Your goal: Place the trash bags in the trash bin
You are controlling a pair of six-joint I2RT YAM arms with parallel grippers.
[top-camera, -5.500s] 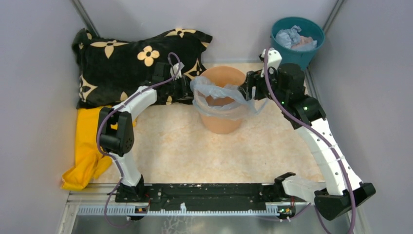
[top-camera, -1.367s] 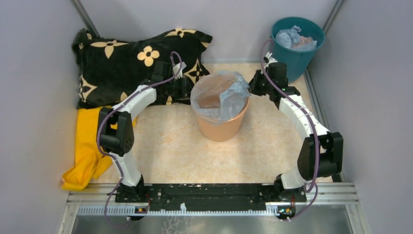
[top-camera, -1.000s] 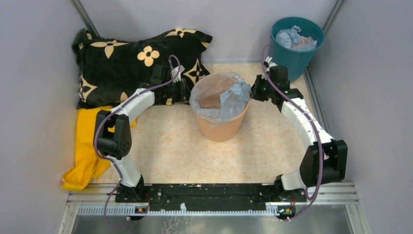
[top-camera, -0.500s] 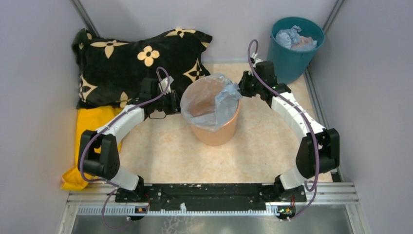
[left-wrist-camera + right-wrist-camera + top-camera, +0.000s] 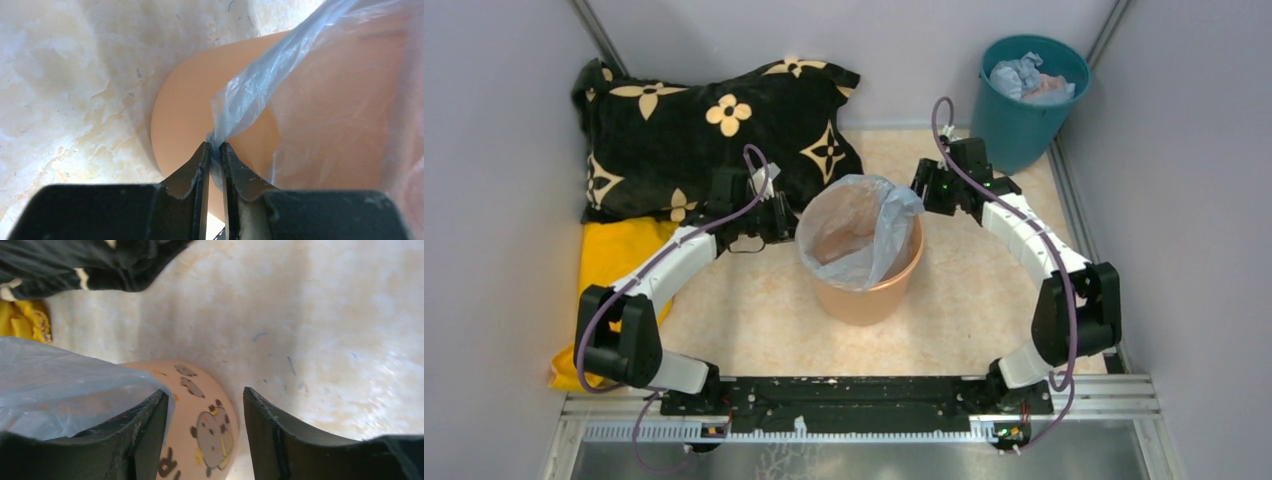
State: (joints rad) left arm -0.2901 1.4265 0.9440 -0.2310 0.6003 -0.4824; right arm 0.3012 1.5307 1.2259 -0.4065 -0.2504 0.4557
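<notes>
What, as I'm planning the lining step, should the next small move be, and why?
Probably draw the left hand down outside the round peach-orange plastic bin. It is shut on the edge of the thin pale blue plastic bag at the rim, while the right hand stands open, gripping nothing.

Overhead and close wrist views share the trash bin (image 5: 864,295).

Your see-through blue trash bag (image 5: 862,228), apparently lining the upright peach trash bin (image 5: 871,296), bunched at its far rim
</notes>
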